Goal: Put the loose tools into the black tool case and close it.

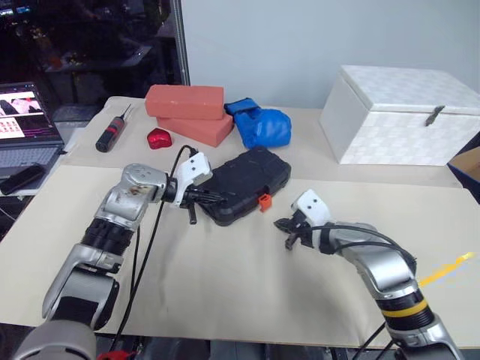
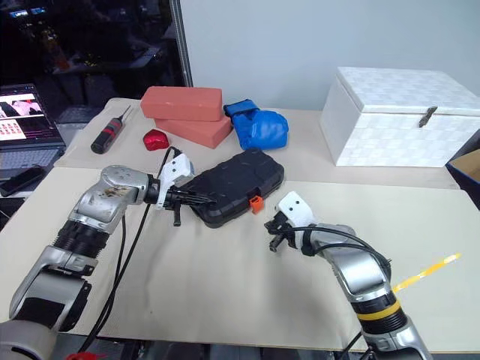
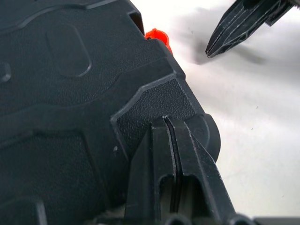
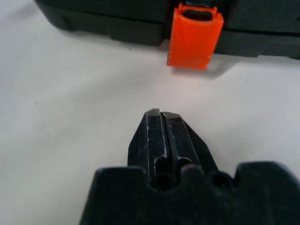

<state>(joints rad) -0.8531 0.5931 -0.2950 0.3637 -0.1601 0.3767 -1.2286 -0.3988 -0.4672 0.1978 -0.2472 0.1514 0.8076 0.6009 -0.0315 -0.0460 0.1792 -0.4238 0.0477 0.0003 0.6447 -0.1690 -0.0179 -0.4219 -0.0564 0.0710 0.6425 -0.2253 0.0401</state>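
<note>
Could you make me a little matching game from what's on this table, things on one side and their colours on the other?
Things:
1. tool case
2. latch
3. glove
4. box

Colours:
a. blue
b. white
c. black
d. orange

Pairs: 1-c, 2-d, 3-a, 4-b
</note>
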